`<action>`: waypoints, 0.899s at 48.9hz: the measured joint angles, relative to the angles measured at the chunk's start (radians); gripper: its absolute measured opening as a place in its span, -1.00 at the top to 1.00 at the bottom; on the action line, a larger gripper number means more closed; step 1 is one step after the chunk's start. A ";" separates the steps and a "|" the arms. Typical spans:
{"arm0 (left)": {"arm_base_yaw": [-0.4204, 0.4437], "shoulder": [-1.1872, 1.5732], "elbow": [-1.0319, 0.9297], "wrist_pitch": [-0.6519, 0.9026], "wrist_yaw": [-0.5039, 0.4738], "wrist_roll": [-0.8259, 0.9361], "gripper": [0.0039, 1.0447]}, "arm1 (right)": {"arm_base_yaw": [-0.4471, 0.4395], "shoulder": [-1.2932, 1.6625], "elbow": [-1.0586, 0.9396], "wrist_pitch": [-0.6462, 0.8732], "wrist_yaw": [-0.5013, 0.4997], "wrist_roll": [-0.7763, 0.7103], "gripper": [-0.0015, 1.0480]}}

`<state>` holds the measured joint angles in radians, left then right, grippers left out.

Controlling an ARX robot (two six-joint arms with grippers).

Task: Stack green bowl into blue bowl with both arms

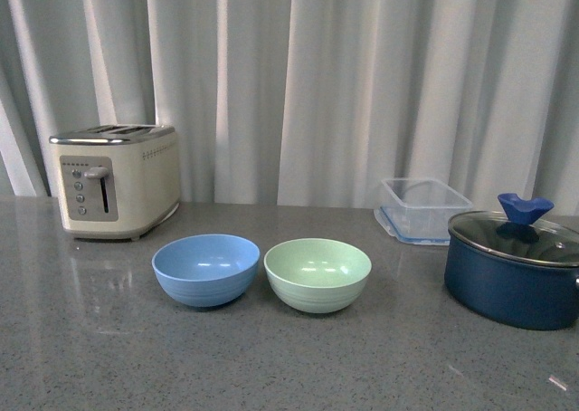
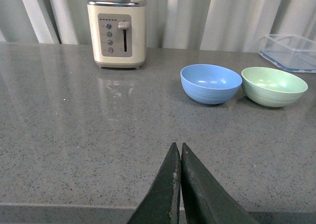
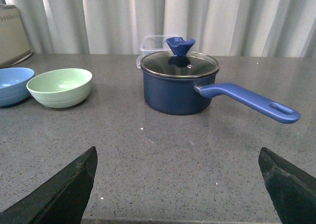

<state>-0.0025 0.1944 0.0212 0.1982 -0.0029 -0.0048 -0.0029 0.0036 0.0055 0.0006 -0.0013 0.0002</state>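
On counter (image 1: 271,366), green bowl (image 1: 317,275) just beside blue bowl (image 1: 205,269) — L gripper (image 2: 178,146) clenched, R gripper (image 3: 177,151) spread.

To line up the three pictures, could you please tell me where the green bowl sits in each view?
Front view: green bowl mid-counter, just right of the blue bowl.
Left wrist view: green bowl beside the blue bowl, on the side away from the toaster.
Right wrist view: green bowl between the blue bowl and the navy pot.
Shared landmark: the blue bowl, next to it in all three.
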 joint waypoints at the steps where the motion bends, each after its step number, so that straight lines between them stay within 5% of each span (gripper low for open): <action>1: 0.000 -0.005 0.000 -0.005 0.000 0.000 0.94 | 0.000 0.000 0.000 0.000 0.000 0.000 -0.81; 9: 0.000 -0.160 0.000 -0.188 0.000 0.000 0.94 | 0.000 0.000 0.000 0.000 0.000 0.000 -0.81; 19: 0.000 -0.190 0.000 -0.198 0.000 0.000 0.93 | 0.000 0.000 0.000 0.000 0.000 0.000 -0.81; 26: 0.000 -0.190 0.000 -0.198 0.000 0.000 0.40 | 0.000 0.007 0.003 -0.010 -0.005 -0.001 -0.81; 34: 0.000 -0.191 0.000 -0.198 0.002 0.000 -0.08 | 0.046 0.486 0.301 -0.463 0.042 -0.043 -0.81; 44: 0.000 -0.191 0.000 -0.198 0.002 0.000 -0.66 | 0.191 0.977 0.631 -0.416 0.125 -0.053 -0.81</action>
<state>-0.0025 0.0032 0.0212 0.0006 -0.0013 -0.0048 0.1883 0.9802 0.6365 -0.4156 0.1234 -0.0528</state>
